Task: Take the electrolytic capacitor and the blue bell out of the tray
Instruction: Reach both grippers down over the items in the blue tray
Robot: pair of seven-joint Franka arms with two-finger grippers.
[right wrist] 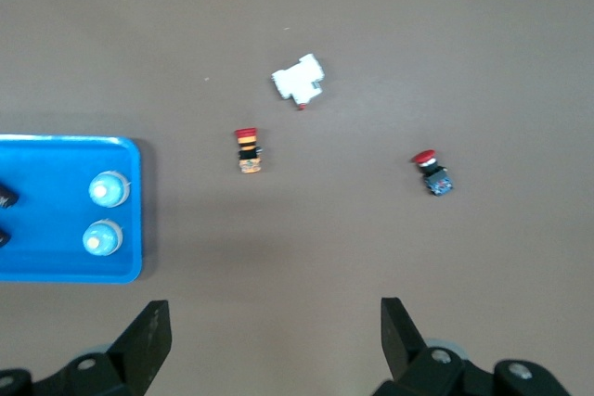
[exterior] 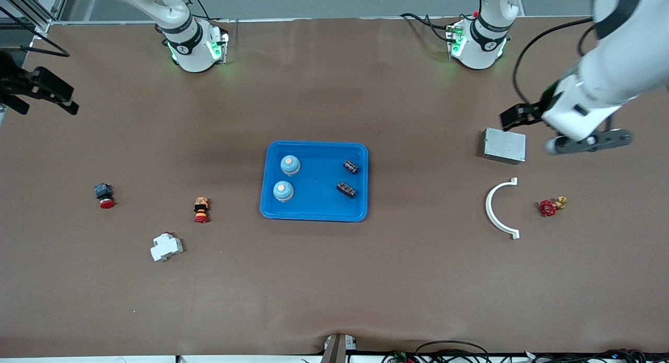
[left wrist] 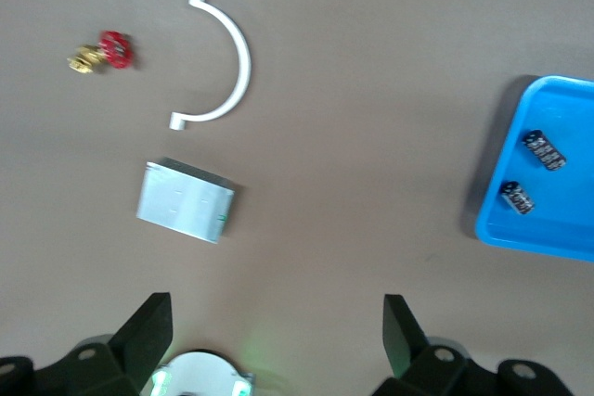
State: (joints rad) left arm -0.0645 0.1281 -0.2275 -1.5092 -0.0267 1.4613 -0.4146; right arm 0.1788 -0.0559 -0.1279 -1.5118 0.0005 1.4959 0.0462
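A blue tray (exterior: 316,202) sits mid-table. Two light-blue bells (exterior: 290,165) (exterior: 283,191) stand in it on the side toward the right arm's end. Two dark capacitors (exterior: 350,167) (exterior: 346,189) lie in it on the side toward the left arm's end. My left gripper (exterior: 515,116) is open and empty, up over the table beside a metal box. My right gripper (exterior: 65,97) is open and empty, up over the right arm's end of the table. The left wrist view shows its gripper (left wrist: 277,322), the tray (left wrist: 557,220) and both capacitors (left wrist: 544,149) (left wrist: 517,198). The right wrist view shows its gripper (right wrist: 275,331), the tray (right wrist: 46,220) and both bells (right wrist: 109,189) (right wrist: 101,237).
Toward the left arm's end lie a metal box (exterior: 504,145), a white curved bracket (exterior: 494,209) and a red valve (exterior: 550,207). Toward the right arm's end lie a red-capped blue button (exterior: 104,195), an orange-and-red button (exterior: 201,210) and a white breaker (exterior: 166,247).
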